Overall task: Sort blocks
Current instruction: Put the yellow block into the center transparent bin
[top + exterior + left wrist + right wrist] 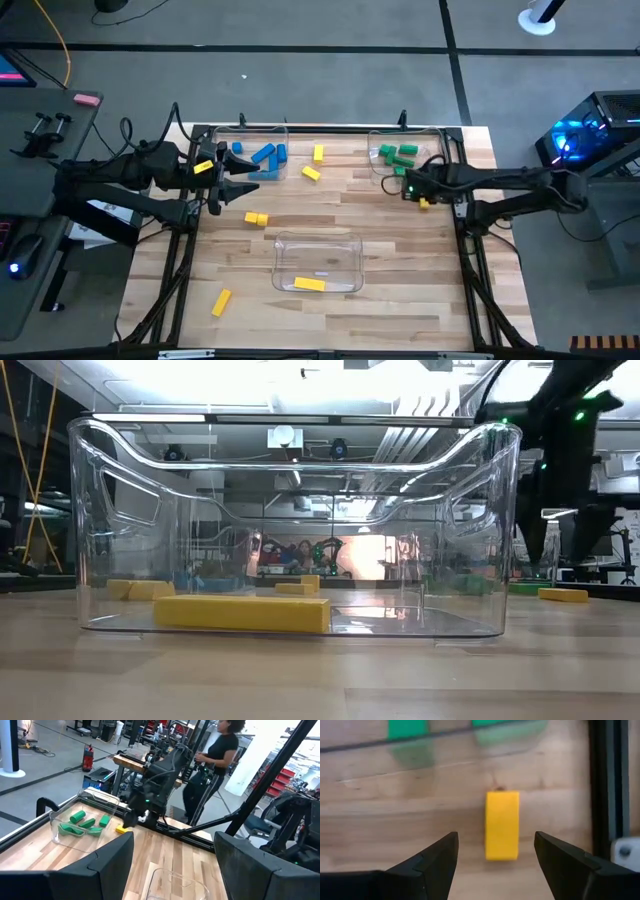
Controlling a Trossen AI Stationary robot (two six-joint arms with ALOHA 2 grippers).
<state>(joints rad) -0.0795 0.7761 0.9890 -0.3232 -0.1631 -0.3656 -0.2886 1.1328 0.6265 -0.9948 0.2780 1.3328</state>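
My right gripper (pixel 418 194) (pixel 495 840) hangs open, pointing down over a loose yellow block (pixel 502 824) (pixel 424 203) that lies flat on the wood beside the green bin. Its fingers stand on either side of the block without touching it. My left gripper (pixel 245 183) (pixel 174 840) is open and empty, raised near the blue bin and pointing level toward the table's right. More yellow blocks lie loose (pixel 318 152), (pixel 311 173), (pixel 257 218), (pixel 221 302). A yellow bar (pixel 310 284) (pixel 240 612) rests flat in the near clear bin.
Three clear bins stand on the table: a far-left one (pixel 243 131) with blue blocks (pixel 262 155), a far-right one (pixel 372 150) (pixel 56 825) with green blocks (pixel 398 154), and a near middle one (pixel 282 250) (pixel 90 540). A person (pixel 215 760) stands beyond the table's right edge.
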